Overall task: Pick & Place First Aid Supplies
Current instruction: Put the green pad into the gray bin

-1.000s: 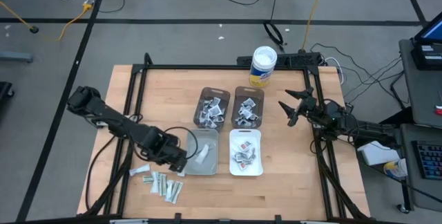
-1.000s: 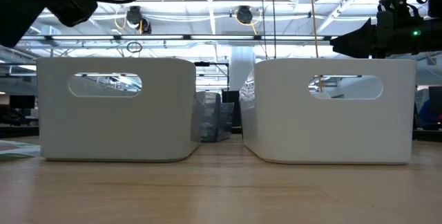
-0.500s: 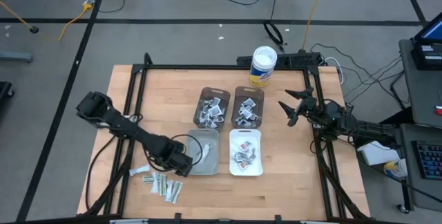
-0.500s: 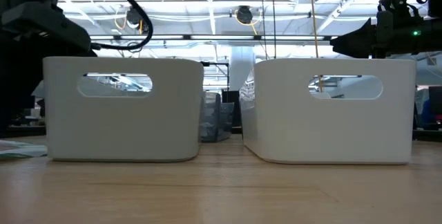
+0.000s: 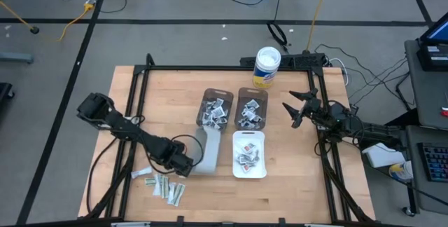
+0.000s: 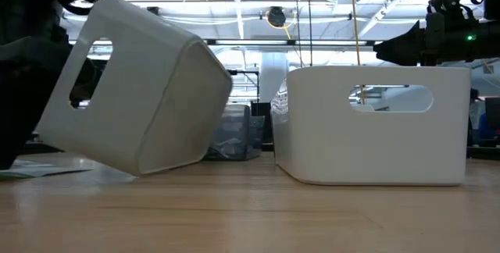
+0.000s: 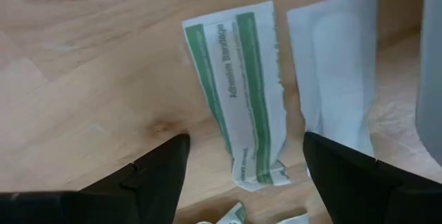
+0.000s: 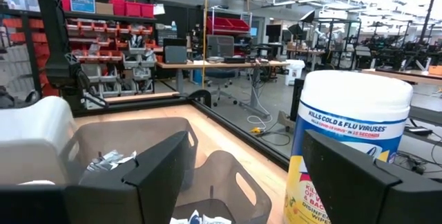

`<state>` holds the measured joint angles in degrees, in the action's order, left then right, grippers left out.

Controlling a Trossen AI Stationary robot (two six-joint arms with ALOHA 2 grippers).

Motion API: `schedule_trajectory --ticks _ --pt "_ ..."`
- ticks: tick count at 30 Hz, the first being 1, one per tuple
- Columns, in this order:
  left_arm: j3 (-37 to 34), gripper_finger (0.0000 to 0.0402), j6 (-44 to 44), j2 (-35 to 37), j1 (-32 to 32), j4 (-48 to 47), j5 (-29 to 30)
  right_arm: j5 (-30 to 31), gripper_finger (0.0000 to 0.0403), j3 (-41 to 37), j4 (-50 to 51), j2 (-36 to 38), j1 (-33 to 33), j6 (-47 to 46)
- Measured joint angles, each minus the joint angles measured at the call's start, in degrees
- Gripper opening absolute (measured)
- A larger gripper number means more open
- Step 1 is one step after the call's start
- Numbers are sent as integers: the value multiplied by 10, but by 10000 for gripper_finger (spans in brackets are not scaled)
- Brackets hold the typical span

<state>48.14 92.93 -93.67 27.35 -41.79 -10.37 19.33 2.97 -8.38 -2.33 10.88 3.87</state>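
1. Pale wooden worktop [image 5: 175, 90] inside a black frame carries four small bins at its centre and a white round tub with a yellow label [image 5: 267, 66] at the far edge.
2. Left end effector [image 5: 180, 165] sits low at the near-left, just beside the grey-white plastic bin [image 5: 207, 150], which is tipped up on one edge; whether it touches the bin I cannot tell.
3. Its fingers are spread wide and hold nothing, straddling a flat white packet with green stripes [image 7: 242, 92] that lies on the wood directly under them.
4. That packet's long axis runs roughly along the line of the fingers, so closing across its narrow width looks feasible; a plain white strip packet [image 7: 338, 79] lies just beside it, parallel.
5. More pale strip packets [image 5: 164, 186] lie loose just nearer than the end effector.
6. Right end effector [image 5: 292, 110] hovers well apart at the right, fingers spread and empty, so the left arm is clearly nearer.
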Motion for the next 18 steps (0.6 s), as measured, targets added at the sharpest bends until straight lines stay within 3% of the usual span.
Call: schedule_trajectory --ticks 18 --pt "1 197 -25 0 -4 -4 -13 1 279 0 0 -2 0 0"
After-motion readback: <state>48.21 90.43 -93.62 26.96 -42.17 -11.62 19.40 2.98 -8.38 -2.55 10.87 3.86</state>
